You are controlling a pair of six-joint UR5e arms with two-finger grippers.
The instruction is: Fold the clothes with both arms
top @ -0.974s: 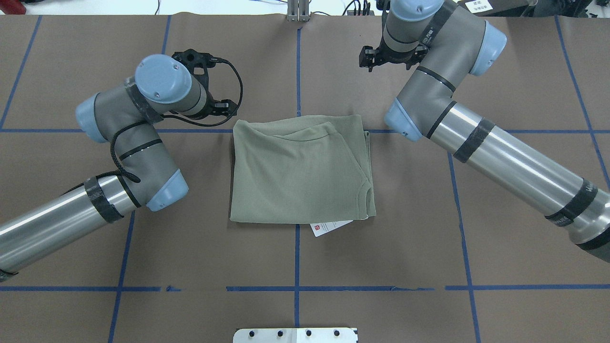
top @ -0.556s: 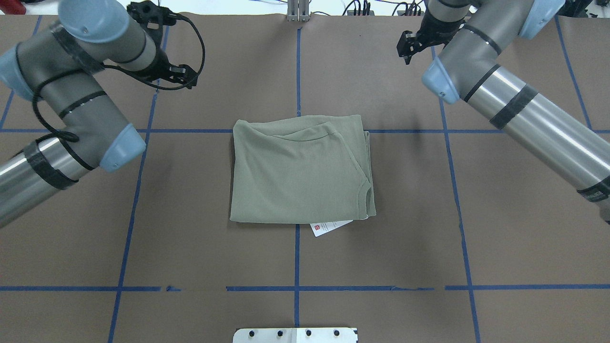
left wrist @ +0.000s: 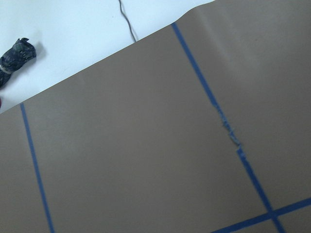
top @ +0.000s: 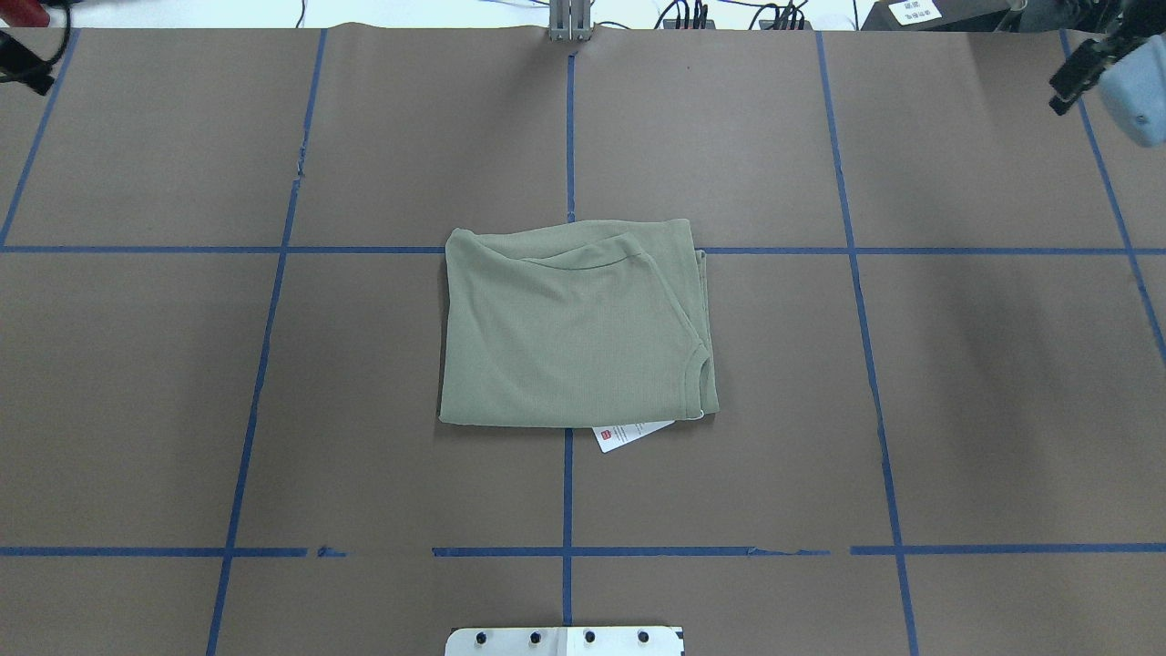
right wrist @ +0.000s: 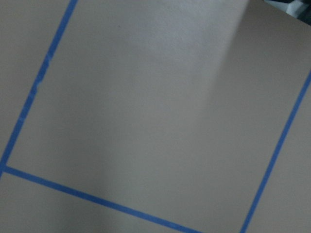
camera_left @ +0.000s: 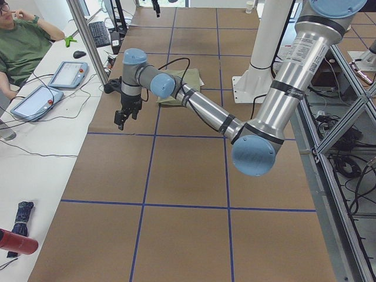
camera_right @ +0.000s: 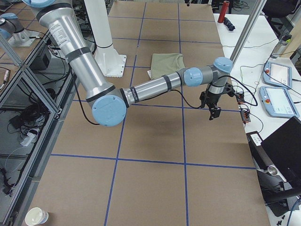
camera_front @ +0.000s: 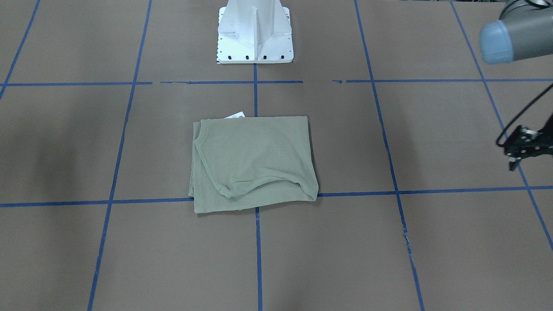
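Brown paper (top: pixel 364 364) covers the table, and blue tape lines (top: pixel 567 137) divide it into large rectangles. In the left wrist view the tape is torn and frayed (left wrist: pixel 228 131) toward three o'clock. A white metal pedestal (camera_front: pixel 255 30) stands at twelve o'clock in the front-facing view.

In the left side view, a person in a green top (camera_left: pixel 23 47) sits at ten o'clock. Two grey touch-screen pendants (camera_left: pixel 69 73) (camera_left: pixel 32 103) lie just beside the paper's edge, with a keyboard (camera_left: pixel 100 34) and a mouse (camera_left: pixel 79 54) toward eleven o'clock. A red cylinder (camera_left: pixel 17 242) and a dark rolled bundle (camera_left: pixel 21 218) lie at eight o'clock.

In the right side view, a paper cup (camera_right: pixel 36 216) stands at seven o'clock.
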